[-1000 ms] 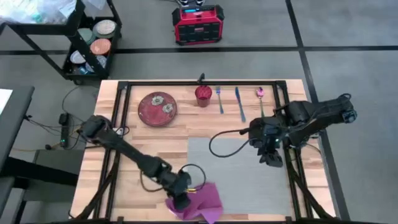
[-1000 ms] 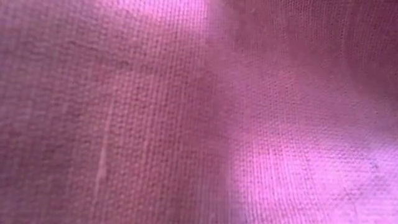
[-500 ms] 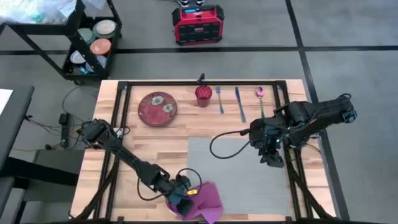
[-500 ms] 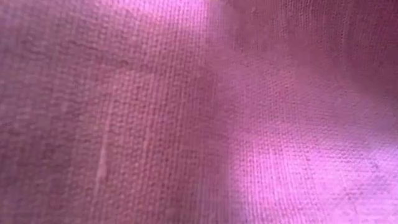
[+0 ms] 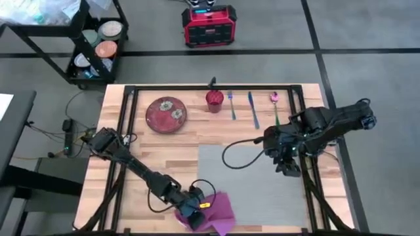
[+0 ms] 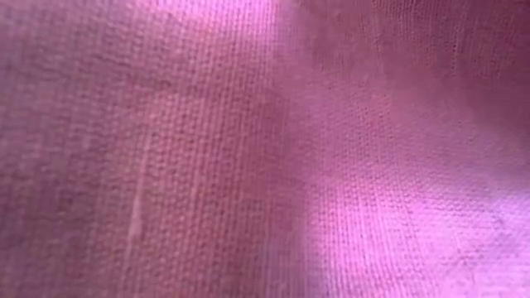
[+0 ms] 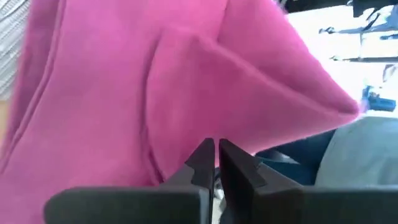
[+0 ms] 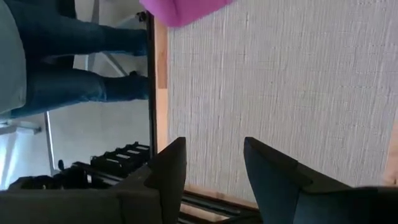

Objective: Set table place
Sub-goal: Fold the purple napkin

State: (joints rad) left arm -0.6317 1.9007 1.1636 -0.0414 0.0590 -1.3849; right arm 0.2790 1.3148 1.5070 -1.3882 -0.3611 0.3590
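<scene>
Plank table (image 5: 154,151), red plate (image 5: 166,115), red cup (image 5: 214,100), fork (image 5: 231,105), knife (image 5: 252,109) and spoon (image 5: 275,105) along the edge beyond the right gripper (image 5: 287,167), grey placemat (image 5: 252,183) under it, magenta napkin (image 5: 220,211) at the left gripper (image 5: 195,220).

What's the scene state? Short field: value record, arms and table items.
left pincer: near table edge, at the magenta napkin; fingers almost together in the left wrist view
right pincer: open, above the grey placemat, holding nothing
napkin: crumpled, overlapping the placemat's near-left corner
low view: filled by magenta cloth
far side of table: red plate, red cup, cutlery
</scene>
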